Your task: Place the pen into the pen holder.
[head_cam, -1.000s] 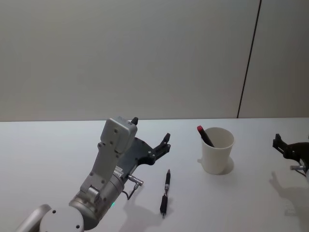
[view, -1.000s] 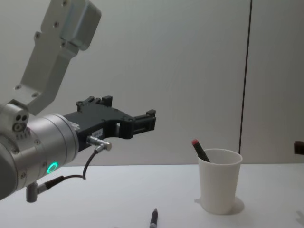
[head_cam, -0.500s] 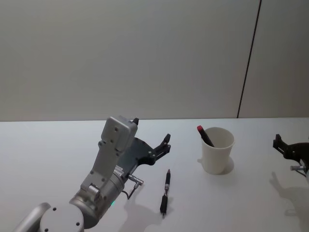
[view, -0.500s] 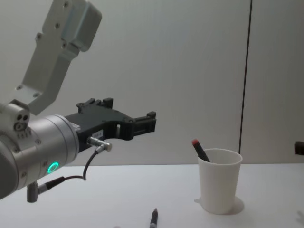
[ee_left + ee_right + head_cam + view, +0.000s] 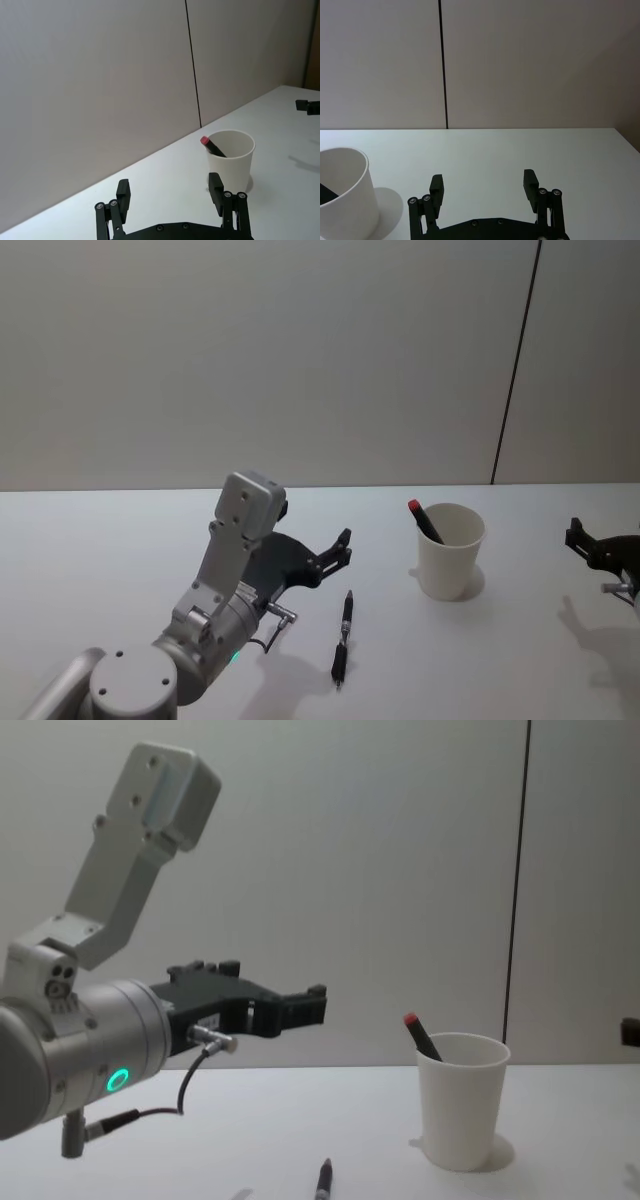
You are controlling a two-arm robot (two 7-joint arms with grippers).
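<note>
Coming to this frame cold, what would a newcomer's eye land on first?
The bulky silver left arm dominates, its open left end effector raised over the table, just left of a dark pen lying flat. To the right stands the white pen holder with a red-capped pen leaning inside. The right end effector, also open, sits parked near the table's right edge.
</note>
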